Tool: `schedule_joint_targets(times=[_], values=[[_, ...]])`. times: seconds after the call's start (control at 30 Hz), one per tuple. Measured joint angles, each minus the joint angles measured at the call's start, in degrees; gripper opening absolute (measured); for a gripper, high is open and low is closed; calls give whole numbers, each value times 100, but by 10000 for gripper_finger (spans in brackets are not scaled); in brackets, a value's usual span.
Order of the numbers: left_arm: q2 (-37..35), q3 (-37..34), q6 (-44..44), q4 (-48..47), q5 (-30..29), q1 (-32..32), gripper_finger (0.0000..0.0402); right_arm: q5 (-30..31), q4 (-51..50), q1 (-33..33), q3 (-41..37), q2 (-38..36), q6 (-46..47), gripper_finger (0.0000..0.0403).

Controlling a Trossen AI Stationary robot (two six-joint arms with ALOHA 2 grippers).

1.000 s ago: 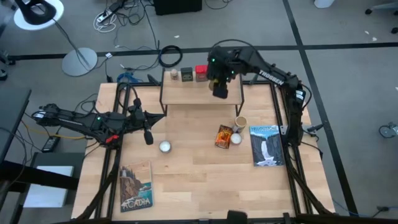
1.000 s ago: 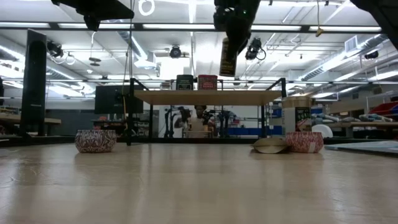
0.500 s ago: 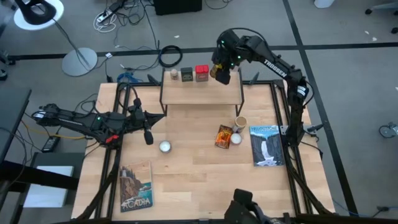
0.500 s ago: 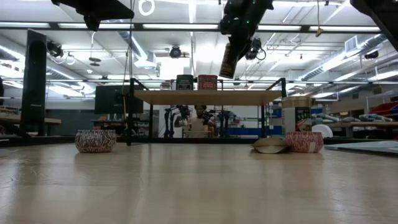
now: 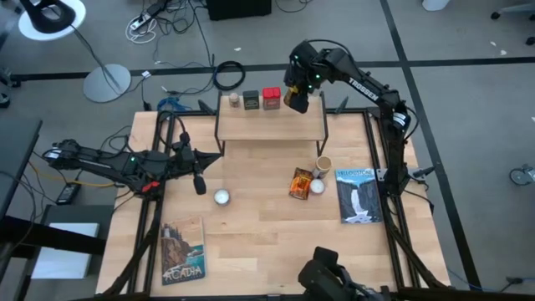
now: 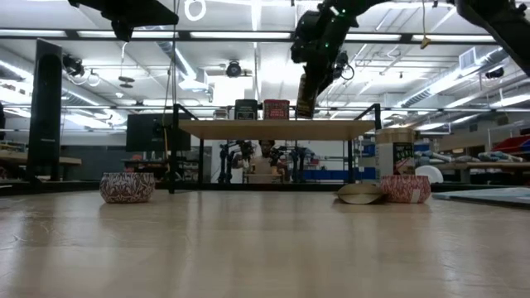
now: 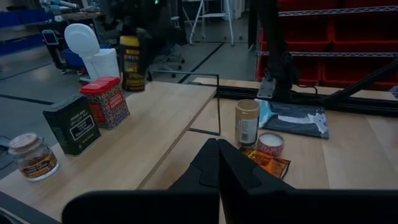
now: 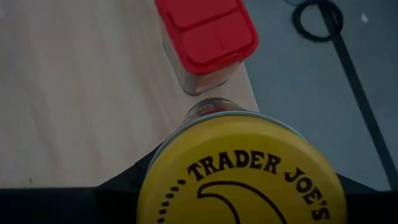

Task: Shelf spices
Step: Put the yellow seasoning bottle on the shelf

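The right gripper (image 5: 296, 92) is clamped on the yellow-lidded jar (image 6: 305, 93), its lid reading "TRADER JOE'S", tilted just above the far edge of the small wooden shelf (image 5: 272, 125), right of the red tin (image 5: 271, 98), dark tin (image 5: 252, 100) and pale-capped jar (image 5: 235, 100). The shelf's right side is bare. The left gripper (image 5: 201, 182) waits left, jaws together.

Yellow jar (image 5: 295, 99) tilted above shelf (image 5: 272, 124) back edge, beside red tin (image 5: 271, 99), dark tin (image 5: 252, 100).

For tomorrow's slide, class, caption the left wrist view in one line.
Yellow jar held beside the red tin, dark tin and small jar on the shelf.
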Motion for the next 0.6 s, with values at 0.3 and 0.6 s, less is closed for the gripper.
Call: schedule_joint_targets(times=[0.3,0.6], values=[[0,0,-44,-8,-1,2,1,27,140,-16,0,116,-24,212],[0,0,-40,-13,-2,1,1,85,-102,-195,0,116,33,212]])
